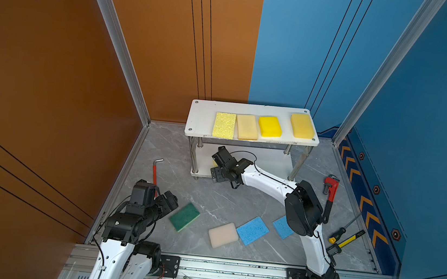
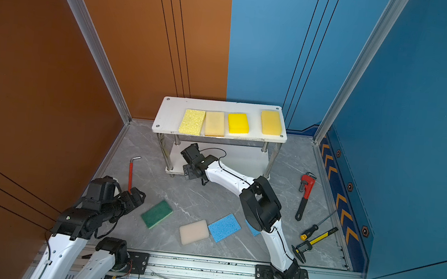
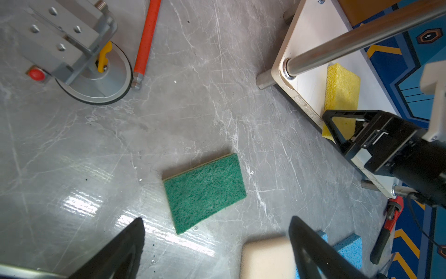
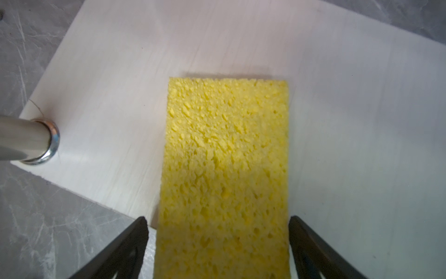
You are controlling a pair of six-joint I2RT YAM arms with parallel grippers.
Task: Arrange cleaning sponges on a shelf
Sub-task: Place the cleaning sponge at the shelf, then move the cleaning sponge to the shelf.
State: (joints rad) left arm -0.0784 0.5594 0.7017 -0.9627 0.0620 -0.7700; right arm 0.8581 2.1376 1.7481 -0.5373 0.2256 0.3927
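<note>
We have the right gripper (image 4: 217, 218) reaching in under the shelf (image 1: 202, 115), at the left end of its lower board (image 4: 108, 96). Its jaws stand apart, one on each side of a porous yellow sponge (image 4: 224, 149). The sponge lies flat on that board, just right of the near-left chrome post (image 4: 26, 140). Its near end seems to sit at the board's near edge, perhaps a little over it.

We judge this placement all but made. To finish it well, we should keep the jaws wide and draw straight back along the sponge's length. We should stay low enough to clear the top board (image 1: 287, 115), so neither finger drags the light sponge off. If it overhangs, a gentle push farther in first would help.

Our left gripper (image 3: 217, 218) is spread and empty too, hanging over the green sponge (image 3: 205, 190) on the grey tabletop (image 1: 224, 199). A row of four sponges (image 1: 270, 126) sits on top. A beige sponge (image 1: 223, 234) and two blue sponges (image 1: 252, 230) lie near us.
</note>
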